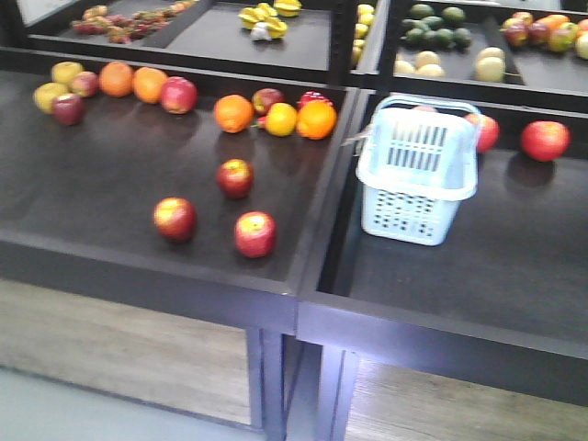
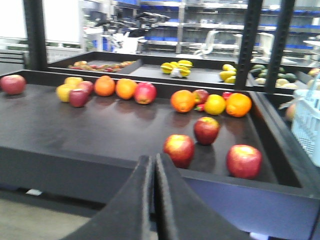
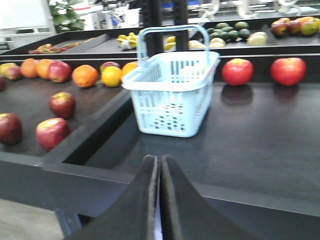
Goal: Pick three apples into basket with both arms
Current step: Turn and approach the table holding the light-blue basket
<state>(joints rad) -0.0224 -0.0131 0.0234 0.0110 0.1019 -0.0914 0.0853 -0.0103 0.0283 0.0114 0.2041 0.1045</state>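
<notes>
Three red apples lie near the front of the left tray: one (image 1: 175, 219) at the left, one (image 1: 254, 233) at the front, one (image 1: 234, 177) behind them. The left wrist view shows them too: the left one (image 2: 179, 149), the back one (image 2: 206, 129), the front one (image 2: 243, 161). The pale blue basket (image 1: 418, 170) stands upright in the right tray, its inside mostly hidden. My left gripper (image 2: 152, 160) is shut and empty, in front of the tray's edge, short of the apples. My right gripper (image 3: 160, 161) is shut and empty, in front of the basket (image 3: 172, 92).
Oranges (image 1: 233, 113) and more apples lie in a row at the back of the left tray. Two red apples (image 3: 288, 70) sit behind the basket at the right. A raised black divider (image 1: 322, 216) separates the two trays. Rear bins hold bananas (image 1: 262, 20) and green fruit.
</notes>
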